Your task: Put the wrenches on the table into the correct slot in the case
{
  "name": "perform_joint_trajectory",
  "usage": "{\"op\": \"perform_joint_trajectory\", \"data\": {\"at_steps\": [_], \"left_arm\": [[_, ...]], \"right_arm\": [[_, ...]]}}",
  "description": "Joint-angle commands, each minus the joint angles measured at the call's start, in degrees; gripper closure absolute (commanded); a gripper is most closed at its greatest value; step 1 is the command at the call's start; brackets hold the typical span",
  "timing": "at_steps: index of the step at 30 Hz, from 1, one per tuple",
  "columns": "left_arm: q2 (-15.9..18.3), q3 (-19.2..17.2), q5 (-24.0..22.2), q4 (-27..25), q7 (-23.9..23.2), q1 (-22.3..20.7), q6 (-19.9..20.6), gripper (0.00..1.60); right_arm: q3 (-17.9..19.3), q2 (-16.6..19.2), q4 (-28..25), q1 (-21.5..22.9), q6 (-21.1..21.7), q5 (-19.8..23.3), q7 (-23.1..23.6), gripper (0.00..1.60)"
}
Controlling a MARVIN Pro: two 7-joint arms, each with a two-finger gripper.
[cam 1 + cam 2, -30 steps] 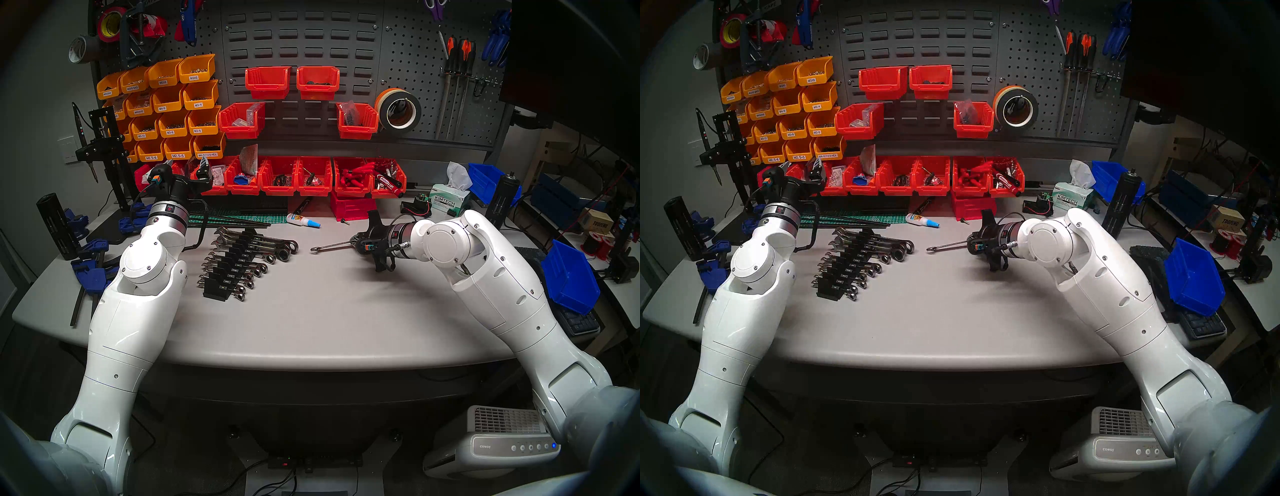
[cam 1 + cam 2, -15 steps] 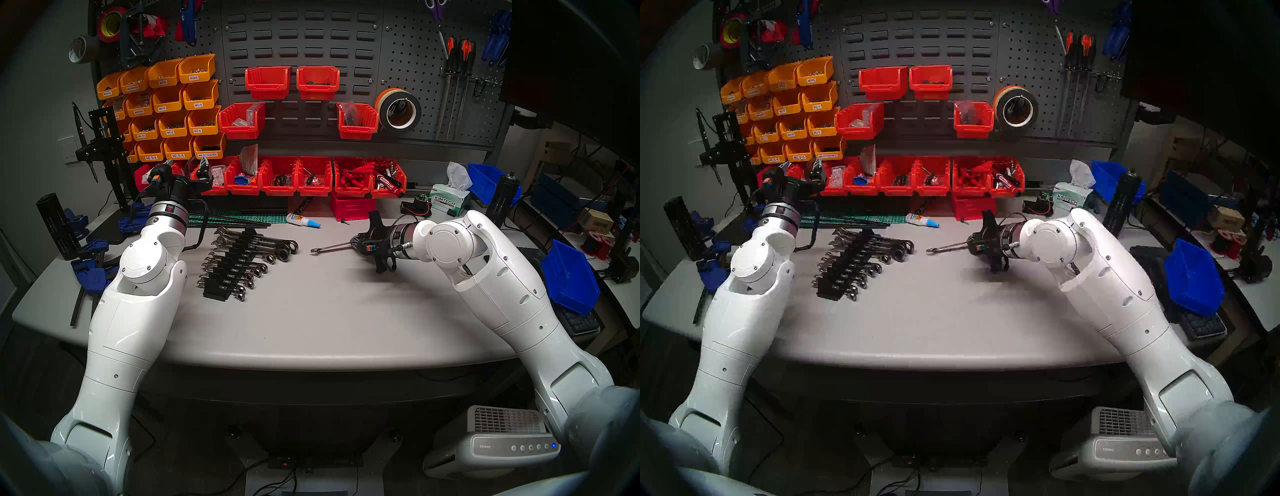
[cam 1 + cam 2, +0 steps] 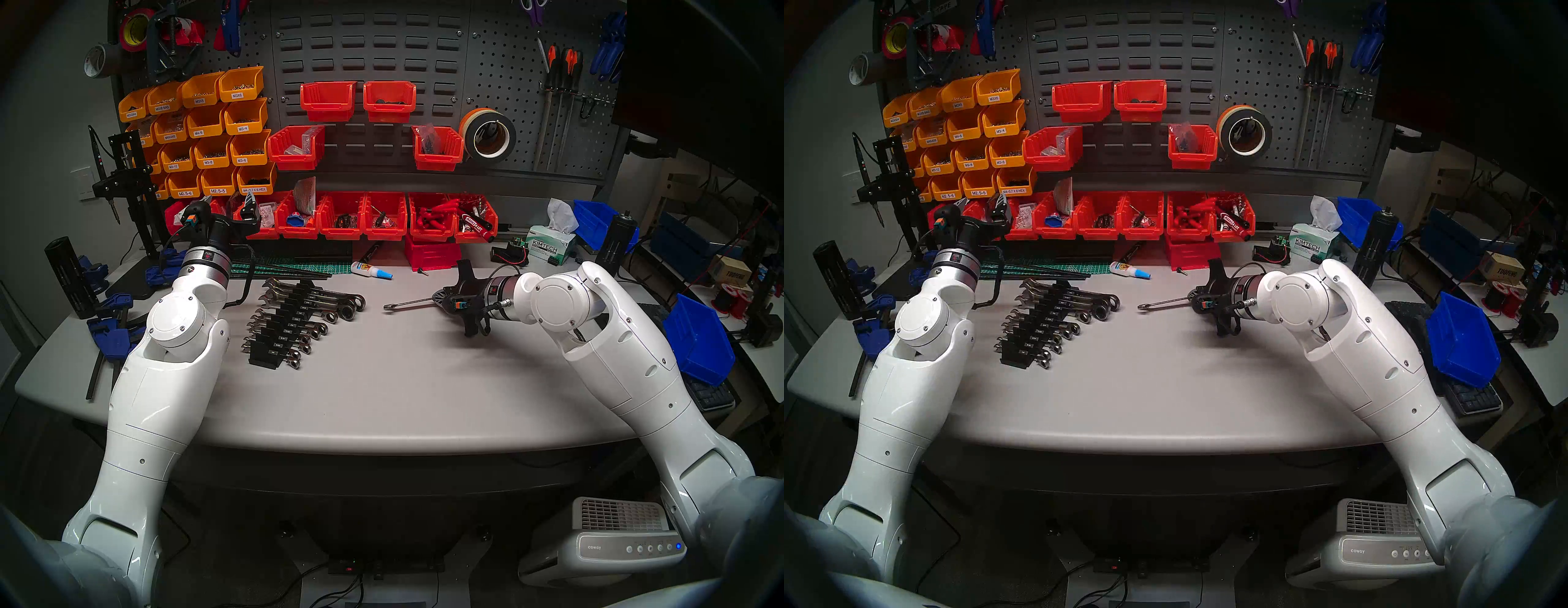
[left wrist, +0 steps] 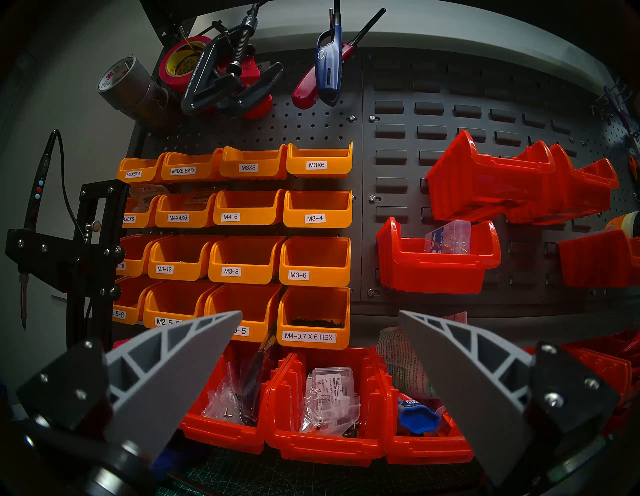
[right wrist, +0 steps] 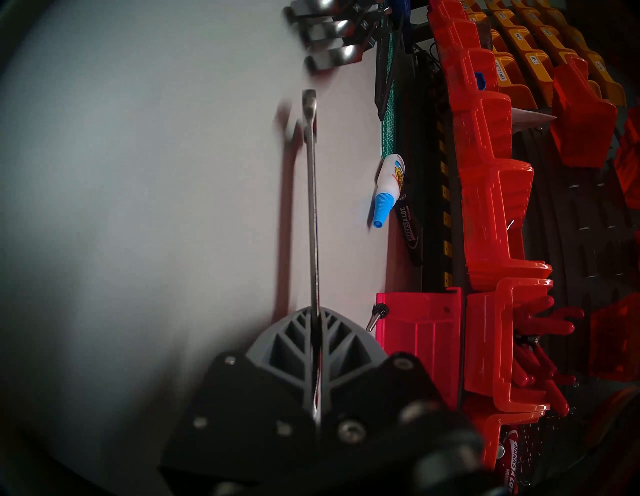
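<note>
Wrench (image 3: 409,302) in transit: a slim chrome combination wrench is seen clamped by its ring end between the grey fingers of the right gripper (image 5: 317,324), right of centre in the head view, its open jaw pointing toward the frame's left and its shaft held edge-on just above the grey table (image 3: 382,403) — a soft shadow lies beside it in the right wrist view. The ratchet ring itself is hidden inside the fingers.

The black plastic wrench rack (image 3: 283,327) is shown left of centre, well apart from the held tool, with a stepped row of chrome wrenches already seated, open jaws to the left and ratchet rings to the right; small white size labels are visible but too small to read. One gap appears partway along the row, though which slot stands free cannot be told with certainty.

The pickup is judged complete; the carry across to the rack, the choice of slot and the seating are all left to be done. The shaft looks thin, polished and likely slippery, so some pivoting in the grip may be expected.

The left gripper (image 4: 320,313) is pictured at the upper left of the table, fingers spread wide and holding nothing, facing orange bins (image 4: 315,261) on the pegboard. A glue bottle (image 3: 370,270) lies behind the workspace.
</note>
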Motion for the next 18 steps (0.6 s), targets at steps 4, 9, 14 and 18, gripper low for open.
{"op": "perform_joint_trajectory", "data": {"at_steps": [4,9,14,18], "left_arm": [[0.1,-0.5,0.0,-1.6,0.0,-1.8,-0.7,0.00],[0.1,-0.5,0.0,-1.6,0.0,-1.8,-0.6,0.00],[0.1,-0.5,0.0,-1.6,0.0,-1.8,-0.6,0.00],[0.1,-0.5,0.0,-1.6,0.0,-1.8,-0.6,0.00]], "right_arm": [[1.2,1.6,-0.1,1.6,-1.9,-0.3,0.0,1.60],[1.3,1.5,0.1,2.6,-2.6,-0.2,0.2,1.60],[1.2,1.1,0.5,3.3,-3.2,-0.3,0.3,1.60],[1.0,0.6,1.0,3.9,-3.7,-0.6,0.2,1.60]]}}
